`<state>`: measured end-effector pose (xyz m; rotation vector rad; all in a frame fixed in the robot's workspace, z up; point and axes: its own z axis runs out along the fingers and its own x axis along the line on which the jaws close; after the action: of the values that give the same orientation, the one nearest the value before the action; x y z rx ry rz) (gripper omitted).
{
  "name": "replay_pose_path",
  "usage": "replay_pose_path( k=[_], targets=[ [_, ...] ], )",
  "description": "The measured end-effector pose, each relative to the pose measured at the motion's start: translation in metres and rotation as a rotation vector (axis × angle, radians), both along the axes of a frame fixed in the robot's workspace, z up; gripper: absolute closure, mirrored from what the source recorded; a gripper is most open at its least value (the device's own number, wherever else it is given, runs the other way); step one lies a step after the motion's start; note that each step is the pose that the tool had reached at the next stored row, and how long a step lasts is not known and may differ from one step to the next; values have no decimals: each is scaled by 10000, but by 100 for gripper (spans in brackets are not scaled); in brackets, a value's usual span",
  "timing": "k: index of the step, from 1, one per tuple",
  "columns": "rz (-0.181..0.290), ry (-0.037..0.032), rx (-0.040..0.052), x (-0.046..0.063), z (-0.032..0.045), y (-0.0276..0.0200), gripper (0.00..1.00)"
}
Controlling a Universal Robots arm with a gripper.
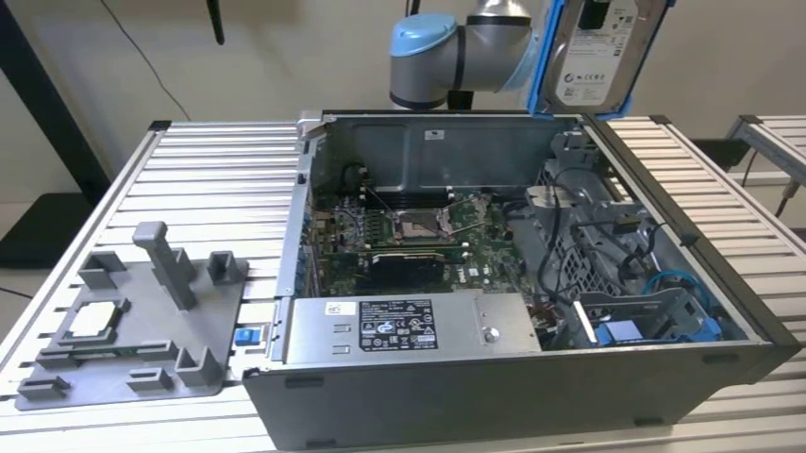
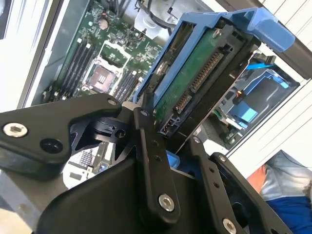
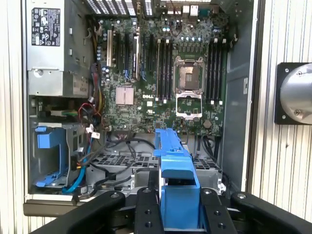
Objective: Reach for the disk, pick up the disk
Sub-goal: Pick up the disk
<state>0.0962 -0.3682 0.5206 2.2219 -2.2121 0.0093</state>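
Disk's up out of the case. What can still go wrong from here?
1. The tool grips the disk only at one end; most of it overhangs, so it might tilt or slip.
2. It hangs above the open computer case; a drop would likely hit the motherboard or cables.

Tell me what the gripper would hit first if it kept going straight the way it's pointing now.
Probably the cabling and metal drive cage inside the open grey computer case; depth is unclear. The gripper, holding the blue-bracketed silver disk, points down into it.
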Motion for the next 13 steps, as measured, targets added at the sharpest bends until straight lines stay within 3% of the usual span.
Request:
replay_pose_path(
  k=[13],
  targets=[
    [1,0,0,3,0,-13,100]
  ],
)
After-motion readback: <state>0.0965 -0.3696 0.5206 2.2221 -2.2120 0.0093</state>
